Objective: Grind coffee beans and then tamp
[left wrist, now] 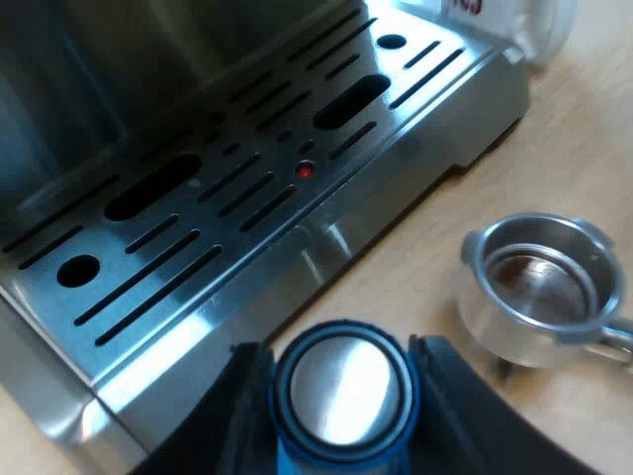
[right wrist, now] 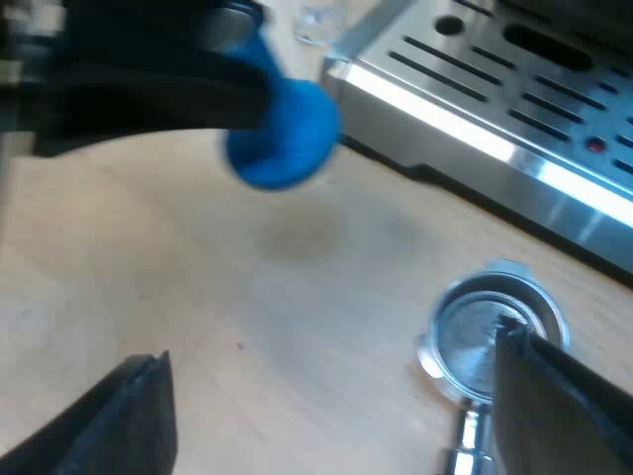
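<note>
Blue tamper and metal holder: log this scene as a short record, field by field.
left gripper: shut on the blue tamper, its round metal face showing, at the machine's front
right gripper: open, above the wooden table, close to the holder
silver metal holder: loose on the table, only a brownish trace inside
steel espresso machine: slotted drip tray in view
white mug: at the tray's corner

Light wood table w/ espresso machine, metal holder beside it, mug nr machine's corner.
</note>
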Action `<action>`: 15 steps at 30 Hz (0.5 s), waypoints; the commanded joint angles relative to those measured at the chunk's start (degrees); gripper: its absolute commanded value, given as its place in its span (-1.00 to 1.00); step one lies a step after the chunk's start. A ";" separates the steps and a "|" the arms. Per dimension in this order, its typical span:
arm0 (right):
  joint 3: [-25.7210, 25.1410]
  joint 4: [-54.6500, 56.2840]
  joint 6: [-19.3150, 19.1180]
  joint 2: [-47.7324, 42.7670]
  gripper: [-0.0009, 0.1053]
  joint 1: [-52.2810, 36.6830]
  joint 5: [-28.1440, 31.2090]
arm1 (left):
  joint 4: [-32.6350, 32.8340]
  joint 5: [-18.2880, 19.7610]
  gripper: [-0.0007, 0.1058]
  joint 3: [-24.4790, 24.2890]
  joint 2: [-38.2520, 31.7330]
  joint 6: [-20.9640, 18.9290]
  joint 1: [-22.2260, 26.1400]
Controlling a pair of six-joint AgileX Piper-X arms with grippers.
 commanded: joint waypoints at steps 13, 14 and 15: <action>9.23 -8.34 -8.41 -6.76 0.28 -11.16 -10.82 | 11.92 0.86 -0.71 -10.17 -4.79 -0.59 0.03; 10.83 -9.54 -7.90 -8.02 0.28 -11.14 -10.82 | 11.91 1.62 -0.71 -10.61 -4.79 -0.59 0.03; 12.04 -10.08 -7.48 -8.77 0.28 -11.14 -10.82 | 11.91 1.87 -0.71 -10.80 -4.79 -0.59 0.03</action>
